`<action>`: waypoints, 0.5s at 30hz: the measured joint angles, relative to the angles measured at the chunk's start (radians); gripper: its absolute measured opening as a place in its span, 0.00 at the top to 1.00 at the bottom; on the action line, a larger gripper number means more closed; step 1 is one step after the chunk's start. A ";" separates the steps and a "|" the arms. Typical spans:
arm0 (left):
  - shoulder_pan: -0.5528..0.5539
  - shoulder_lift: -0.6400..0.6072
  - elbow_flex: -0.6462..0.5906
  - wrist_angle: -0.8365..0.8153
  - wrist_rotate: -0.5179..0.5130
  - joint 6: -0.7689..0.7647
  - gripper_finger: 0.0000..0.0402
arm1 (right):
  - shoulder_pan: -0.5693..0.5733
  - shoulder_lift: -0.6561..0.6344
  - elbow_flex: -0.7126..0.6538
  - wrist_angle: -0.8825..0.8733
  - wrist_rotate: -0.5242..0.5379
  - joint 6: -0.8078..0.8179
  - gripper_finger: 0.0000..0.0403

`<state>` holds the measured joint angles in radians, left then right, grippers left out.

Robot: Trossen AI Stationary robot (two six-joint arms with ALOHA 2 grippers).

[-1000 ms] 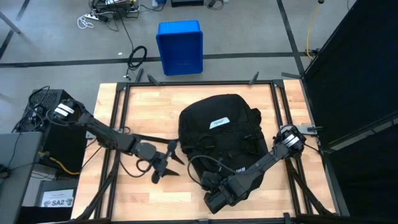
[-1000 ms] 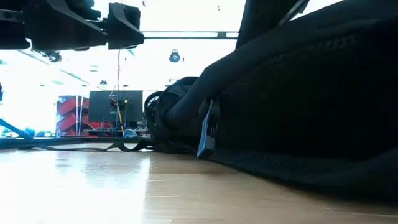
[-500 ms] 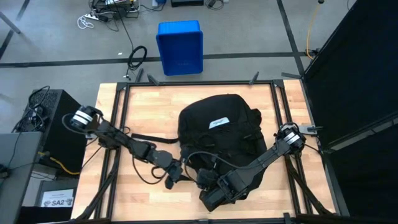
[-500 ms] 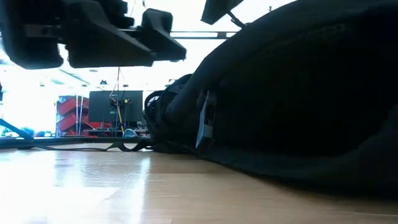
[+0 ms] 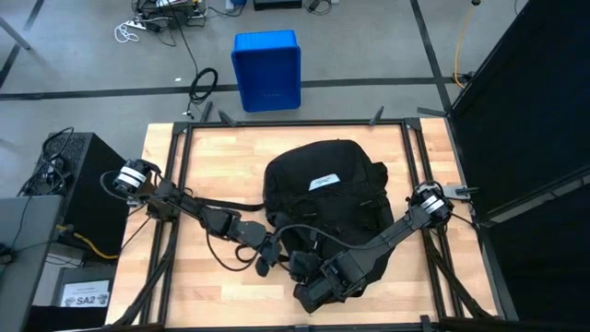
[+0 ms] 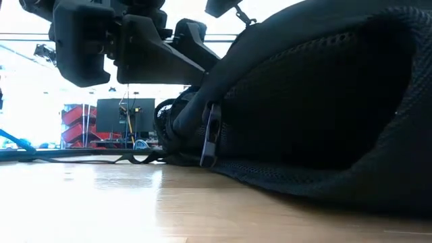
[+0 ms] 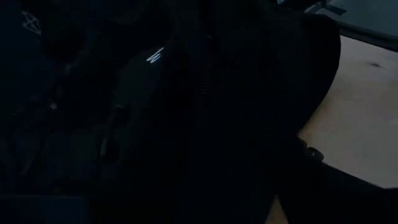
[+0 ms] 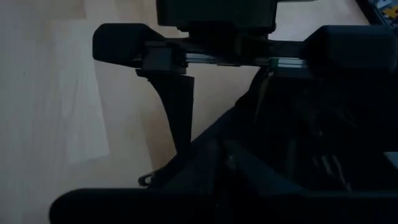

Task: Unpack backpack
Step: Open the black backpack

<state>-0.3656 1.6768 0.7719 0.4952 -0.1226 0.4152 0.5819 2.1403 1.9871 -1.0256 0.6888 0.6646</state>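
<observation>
The soft black backpack [image 5: 324,195] lies on the wooden table [image 5: 212,155]. Left gripper [image 5: 267,257], fingers spread, touches it; right gripper [image 5: 297,268]: cannot tell.

Overhead camera looks straight down; low camera looks level across the table [image 6: 101,202]; both share the backpack [image 5: 323,189].
</observation>
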 joint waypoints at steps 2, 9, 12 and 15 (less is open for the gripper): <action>0.000 0.000 0.000 0.004 0.000 0.000 0.51 | -0.004 0.000 0.000 0.006 0.000 -0.008 1.00; 0.007 0.000 0.000 0.009 -0.001 -0.003 0.74 | -0.013 0.000 0.007 0.021 -0.002 -0.037 1.00; 0.015 0.000 0.000 0.008 -0.007 -0.006 0.89 | -0.013 0.000 0.025 0.027 -0.002 -0.054 1.00; 0.018 0.000 0.000 -0.002 -0.056 -0.023 0.98 | -0.013 0.000 0.041 0.028 -0.002 -0.066 1.00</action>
<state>-0.3473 1.6768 0.7719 0.4933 -0.1790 0.3918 0.5690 2.1403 2.0281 -0.9980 0.6865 0.5982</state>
